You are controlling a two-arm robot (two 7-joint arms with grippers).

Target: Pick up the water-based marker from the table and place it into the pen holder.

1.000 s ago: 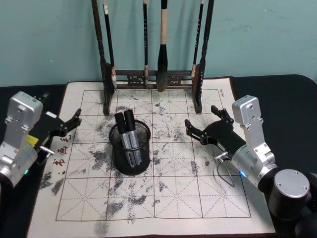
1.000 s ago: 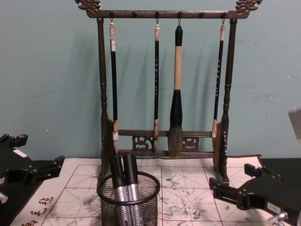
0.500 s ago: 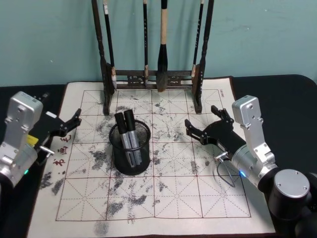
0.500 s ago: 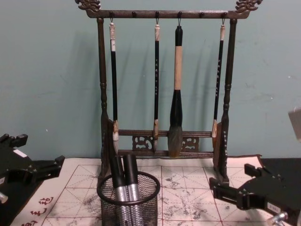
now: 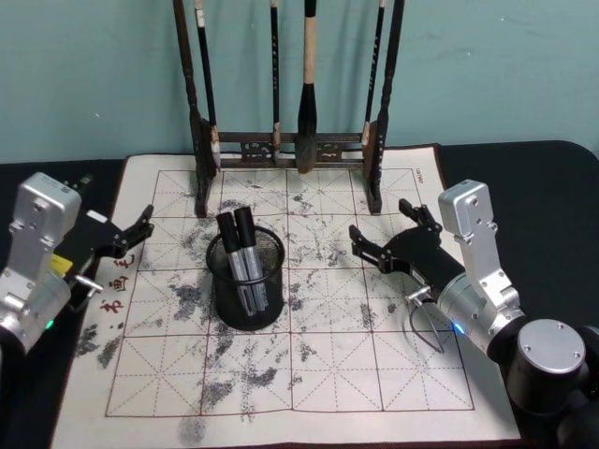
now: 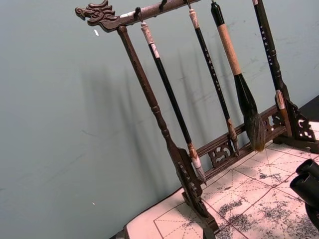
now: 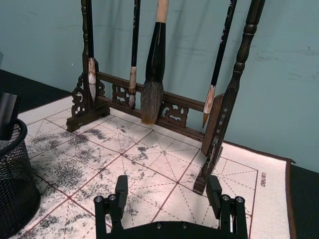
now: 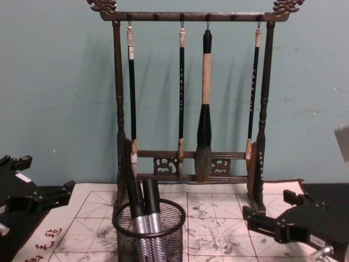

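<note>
On the ink-stained mat [image 5: 309, 374], nothing had moved since earlier: both markers [image 5: 245, 251] stood in the pen holder [image 5: 246, 304] at centre-left. The left gripper [image 5: 131, 234] and right gripper [image 5: 379, 234] stayed spread apart and empty; the chest and left wrist views showed the brush rack [image 8: 117, 109] top.

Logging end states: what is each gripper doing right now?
Left gripper: open, empty, at the mat's left edge.
Right gripper: open, empty, right of the pen holder.

A dark table [image 5: 552, 178] carries a cream calligraphy mat [image 5: 337, 374] ruled in red squares and blotched with grey ink (red characters run down its left border). On the mat stand the black mesh pen holder [image 5: 246, 299], left of centre, and a wooden brush rack [image 5: 290, 150] along the far edge.
</note>
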